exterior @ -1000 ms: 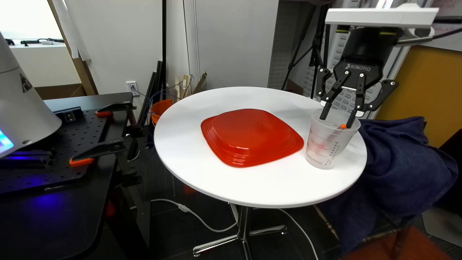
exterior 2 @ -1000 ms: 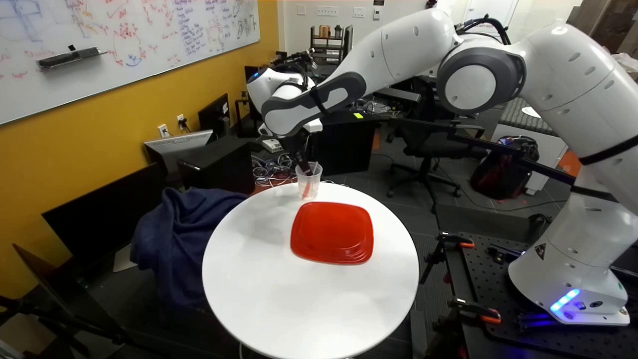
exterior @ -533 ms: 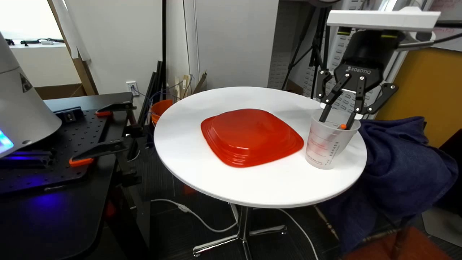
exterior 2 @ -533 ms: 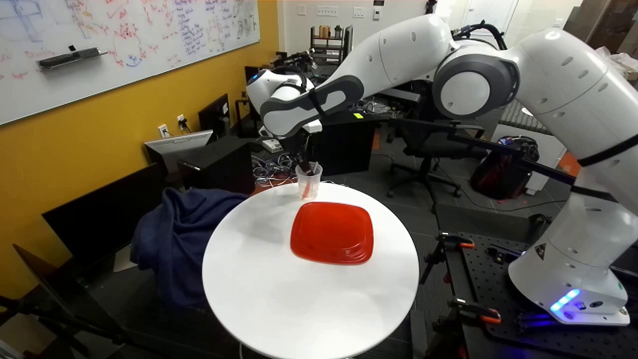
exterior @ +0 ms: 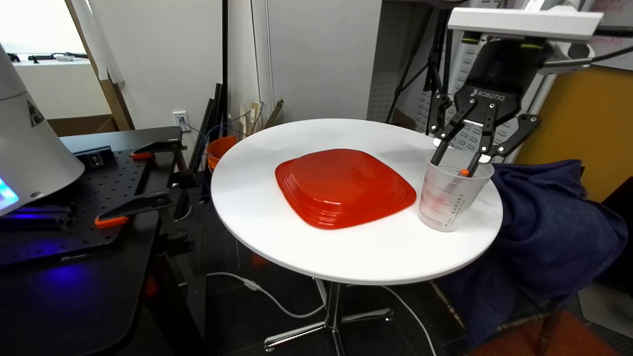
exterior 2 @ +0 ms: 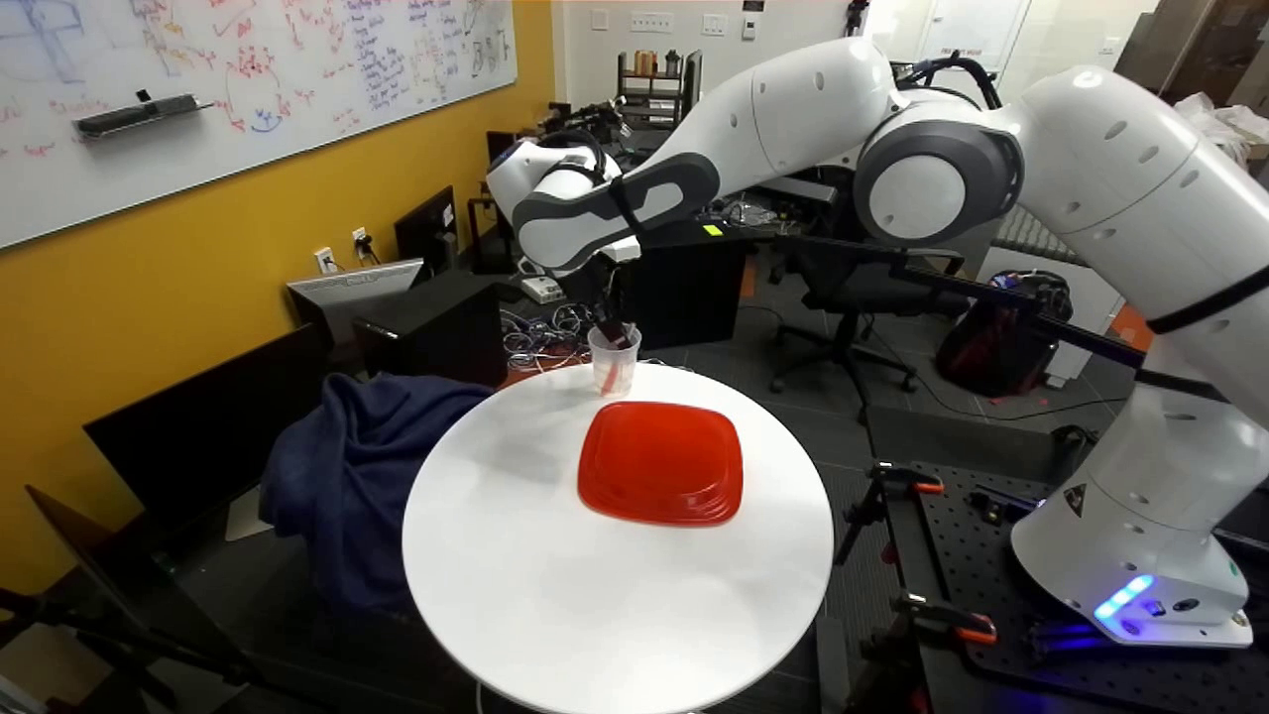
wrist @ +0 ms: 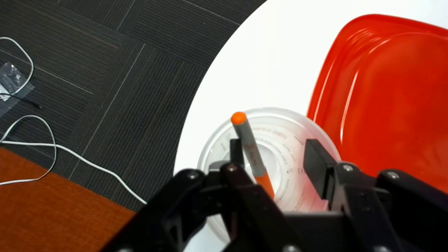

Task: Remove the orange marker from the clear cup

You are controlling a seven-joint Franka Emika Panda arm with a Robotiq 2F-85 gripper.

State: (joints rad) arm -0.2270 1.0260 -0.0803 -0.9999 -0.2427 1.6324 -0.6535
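The clear cup (exterior: 441,210) stands upright on the white round table, near its edge. Inside leans the orange marker (wrist: 249,145), grey-bodied with an orange end and an orange lower part; its orange end (exterior: 464,172) shows at the rim. Through the cup wall its lower part (exterior 2: 609,378) looks orange. My gripper (wrist: 276,159) points down with its fingertips inside the cup's mouth and a wide gap between them. In the wrist view the marker lies close along the inner side of the left-hand finger (wrist: 236,150), well apart from the opposite finger (wrist: 316,168). Whether it touches is unclear.
A wide red plate (exterior: 346,183) lies on the white table (exterior: 366,252) right beside the cup. A dark blue cloth (exterior: 549,237) hangs just beyond the table edge near the cup. The robot base (exterior 2: 1130,565) stands on a black bench with orange-tipped clamps.
My gripper has shifted slightly toward the red plate in the last half second, and the marker's orange end has moved the same way. The cup stays in place.
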